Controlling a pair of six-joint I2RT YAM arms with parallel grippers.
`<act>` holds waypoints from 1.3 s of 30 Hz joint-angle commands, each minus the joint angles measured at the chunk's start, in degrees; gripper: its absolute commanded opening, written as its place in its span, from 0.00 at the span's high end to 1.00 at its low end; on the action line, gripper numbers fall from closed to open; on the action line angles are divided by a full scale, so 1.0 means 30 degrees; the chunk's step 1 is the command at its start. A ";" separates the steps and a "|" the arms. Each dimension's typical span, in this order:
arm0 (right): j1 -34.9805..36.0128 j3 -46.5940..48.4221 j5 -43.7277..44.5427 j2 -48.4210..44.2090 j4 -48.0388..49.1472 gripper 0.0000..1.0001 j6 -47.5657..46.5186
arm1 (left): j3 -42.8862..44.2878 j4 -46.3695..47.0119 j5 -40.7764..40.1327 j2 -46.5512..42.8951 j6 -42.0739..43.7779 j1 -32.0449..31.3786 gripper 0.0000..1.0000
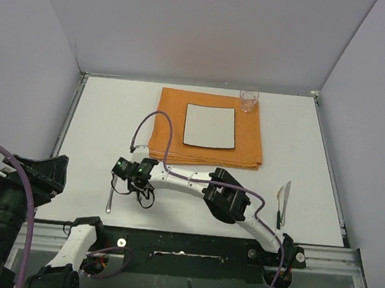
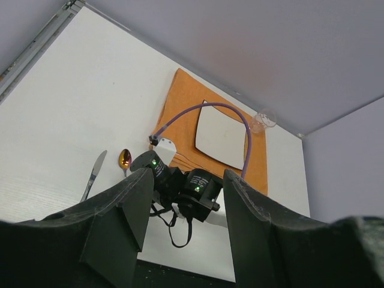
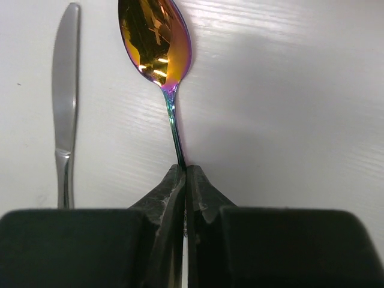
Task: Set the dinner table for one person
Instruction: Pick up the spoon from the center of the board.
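My right gripper (image 3: 186,171) is shut on the thin handle of an iridescent gold spoon (image 3: 155,42), which lies flat on the white dinner table (image 1: 100,122). In the top view the right arm reaches across to the near left, its gripper (image 1: 118,171) covering the spoon. A silver knife (image 3: 65,102) lies just left of the spoon and parallel to it; it also shows in the top view (image 1: 109,201). My left gripper (image 2: 186,180) is open and empty, held above the near left edge. It looks down on the spoon (image 2: 125,159) and the knife (image 2: 93,174).
An orange folded cloth (image 1: 169,142) lies at the middle back with a square white plate (image 1: 210,126) on it. A clear glass (image 1: 248,102) stands at its far right corner. A pale utensil with a dark handle (image 1: 282,202) lies near the right front edge. Grey walls enclose the table.
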 commanded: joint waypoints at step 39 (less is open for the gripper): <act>-0.2688 -1.0787 0.2556 -0.8384 0.1574 0.49 -1.1424 | -0.3631 -0.2247 0.0474 -0.0206 0.0512 0.0310 0.52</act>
